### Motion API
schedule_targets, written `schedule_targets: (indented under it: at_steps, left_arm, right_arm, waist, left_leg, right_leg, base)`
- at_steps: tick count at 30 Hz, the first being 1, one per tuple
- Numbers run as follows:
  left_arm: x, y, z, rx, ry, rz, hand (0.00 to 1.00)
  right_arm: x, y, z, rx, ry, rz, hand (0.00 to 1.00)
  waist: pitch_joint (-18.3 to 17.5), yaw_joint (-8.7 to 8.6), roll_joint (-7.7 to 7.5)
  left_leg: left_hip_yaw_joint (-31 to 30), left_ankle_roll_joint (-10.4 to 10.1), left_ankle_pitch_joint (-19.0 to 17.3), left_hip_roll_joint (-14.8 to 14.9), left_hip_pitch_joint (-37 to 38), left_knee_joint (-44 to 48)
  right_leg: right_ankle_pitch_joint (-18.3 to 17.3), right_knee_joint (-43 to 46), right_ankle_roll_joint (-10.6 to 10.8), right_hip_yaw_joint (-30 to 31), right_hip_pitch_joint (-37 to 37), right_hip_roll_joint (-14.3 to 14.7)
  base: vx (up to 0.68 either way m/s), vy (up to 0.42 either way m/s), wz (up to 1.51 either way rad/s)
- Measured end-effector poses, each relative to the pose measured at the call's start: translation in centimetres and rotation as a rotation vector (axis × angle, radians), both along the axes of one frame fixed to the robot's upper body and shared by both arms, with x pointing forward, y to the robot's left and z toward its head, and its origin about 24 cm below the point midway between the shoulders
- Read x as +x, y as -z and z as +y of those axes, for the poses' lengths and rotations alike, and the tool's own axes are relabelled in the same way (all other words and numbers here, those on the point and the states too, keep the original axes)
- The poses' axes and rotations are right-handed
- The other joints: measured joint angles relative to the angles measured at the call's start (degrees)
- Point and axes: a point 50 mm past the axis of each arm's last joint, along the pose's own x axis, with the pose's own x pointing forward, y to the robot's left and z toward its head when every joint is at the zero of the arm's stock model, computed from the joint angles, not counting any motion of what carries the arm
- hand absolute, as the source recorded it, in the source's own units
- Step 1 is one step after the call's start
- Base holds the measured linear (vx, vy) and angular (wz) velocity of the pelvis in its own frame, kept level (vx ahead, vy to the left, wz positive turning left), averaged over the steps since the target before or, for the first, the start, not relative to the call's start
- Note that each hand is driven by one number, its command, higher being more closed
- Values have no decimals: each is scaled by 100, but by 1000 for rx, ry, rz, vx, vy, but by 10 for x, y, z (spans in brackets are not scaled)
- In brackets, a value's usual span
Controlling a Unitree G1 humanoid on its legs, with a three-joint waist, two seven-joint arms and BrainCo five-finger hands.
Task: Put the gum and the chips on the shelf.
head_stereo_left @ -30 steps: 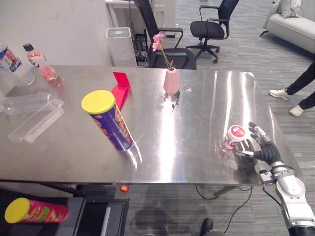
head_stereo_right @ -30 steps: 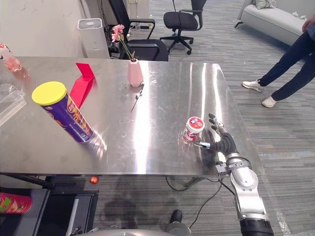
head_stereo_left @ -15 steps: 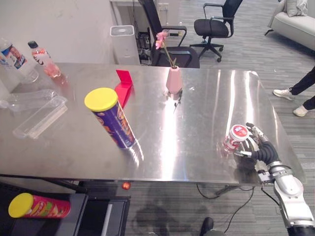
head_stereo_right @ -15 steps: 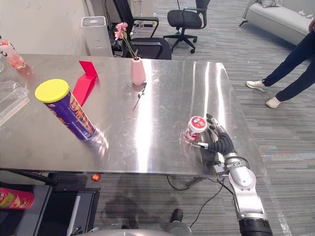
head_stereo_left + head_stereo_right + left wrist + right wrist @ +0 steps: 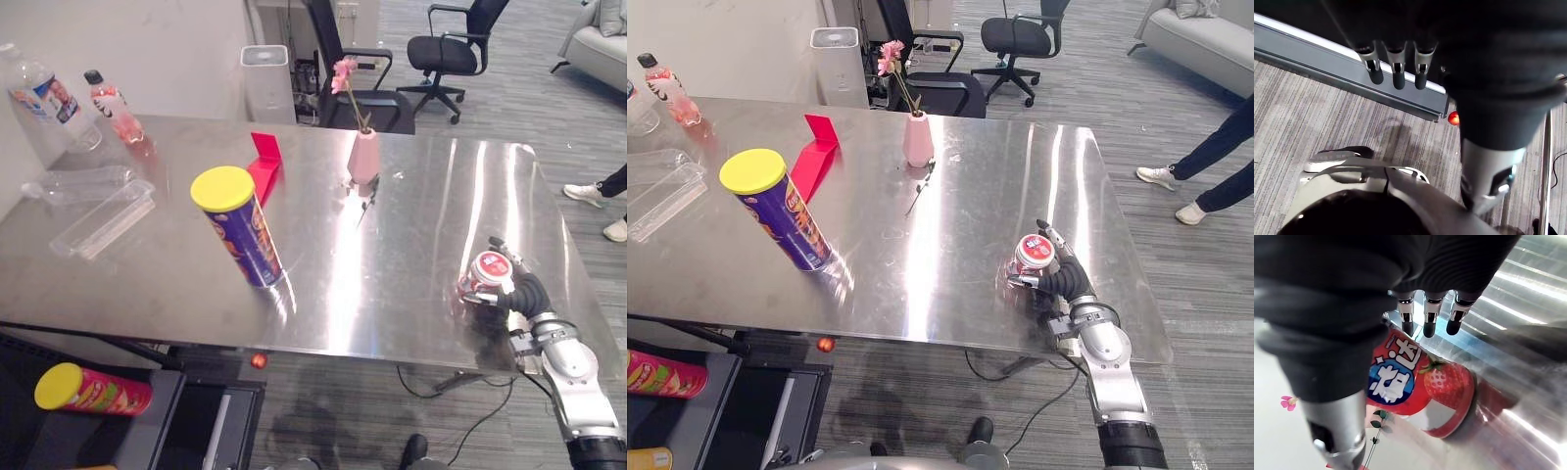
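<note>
Stainless-steel table [image 5: 411, 196]: we see the right hand [image 5: 526, 292] now drawn up against the red-and-white strawberry-print gum tub [image 5: 487, 272] near the right front corner, fingers straight, not clenched; a grasp looks imminent. The yellow-lidded purple chips tube [image 5: 240, 240] waits near the front edge; the left hand [image 5: 1396, 73] hangs relaxed.

- The bench [image 5: 392, 284] has a wide bare strip down its middle, running from the pink vase [image 5: 363, 159] (a flower stem rises above it) to the front edge.
- The purple chips can [image 5: 238, 240] stands tall left of that strip, with bare steel in front and to its right. A red card stand [image 5: 263, 164] sits just behind it.
- Clear plastic trays [image 5: 103, 215] and two bottles [image 5: 113, 103] crowd the far left end.
- The gum tub [image 5: 1034, 253] stands near the front right edge. The right hand [image 5: 1063, 279] flanks it, fingers behind and thumb in front, and its left side faces bare steel.
- A red chips can [image 5: 93, 390] stands upright on the shelf [image 5: 171, 392] below the bench's left end.
</note>
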Motion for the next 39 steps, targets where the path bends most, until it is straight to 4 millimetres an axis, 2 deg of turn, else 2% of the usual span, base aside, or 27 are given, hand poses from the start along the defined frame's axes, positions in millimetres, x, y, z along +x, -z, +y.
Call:
schedule_targets:
  at_steps: [1, 2, 31, 34, 37, 39]
  left_arm:
    - [0, 0, 0, 0, 0, 0, 0]
    - [0, 0, 0, 0, 0, 0, 0]
    - [0, -1, 1, 8, -2, -2, 0]
    - [0, -1, 1, 11, -3, -3, 0]
    - [-1, -1, 1, 16, -6, -2, 0]
    - [-1, -2, 2, 18, -7, -2, 0]
  right_arm:
    - [0, 0, 0, 0, 1, -1, 0]
    - [0, 0, 0, 0, 1, -2, 100]
    - [3, 1, -4, 6, 45, -13, 100]
    - [5, -6, -4, 9, 53, -50, 100]
    - [7, -22, 1, 4, 32, -118, 100]
    - [7, -39, 8, 3, -3, -191, 100]
  waist:
    - [0, 0, 0]
    - [1, 1, -2]
    - [9, 0, -32]
    - [0, -1, -47]
    - [-4, -3, -52]
    - [-15, -10, -71]
  left_leg:
    - [-11, 3, 4, -3, -2, -1]
    - [-21, 3, 8, -6, -4, -1]
    - [-88, 0, 112, -32, 15, -146]
    - [-69, 0, 112, -34, 37, -159]
    - [-19, 0, 112, -40, 107, -192]
    - [13, 0, 111, -44, 124, -193]
  right_leg:
    - [0, 0, 0, -4, 3, -2]
    - [0, 0, 0, -9, 5, -4]
    - [3, 0, 1, -69, -2, -12]
    - [7, 0, 4, -45, -1, -12]
    - [12, 0, 10, 7, 22, -12]
    - [18, 0, 16, 31, 23, -19]
  base:
    - [-38, -21, 4]
    - [-30, -19, 4]
    - [-7, -7, 1]
    - [-8, -8, -3]
    - [-17, -11, -8]
    - [-20, -10, -5]
